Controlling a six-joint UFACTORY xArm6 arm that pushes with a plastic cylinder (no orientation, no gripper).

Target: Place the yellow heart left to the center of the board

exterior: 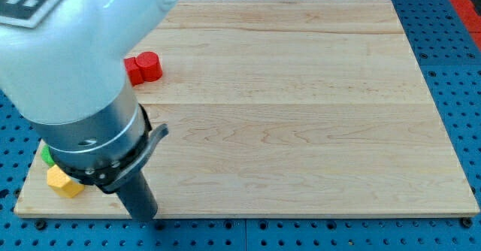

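A yellow block (63,182) lies at the board's bottom-left corner. The arm partly hides it, so I cannot make out its shape. My tip (145,218) is at the board's bottom edge, to the right of the yellow block and apart from it. The big white and grey arm body (68,71) fills the view's upper left and covers much of the board's left side.
A red block (144,68) sits at the upper left of the wooden board (301,116), beside the arm. A green block (46,156) peeks out just above the yellow one. A blue pegboard surface (458,71) surrounds the board.
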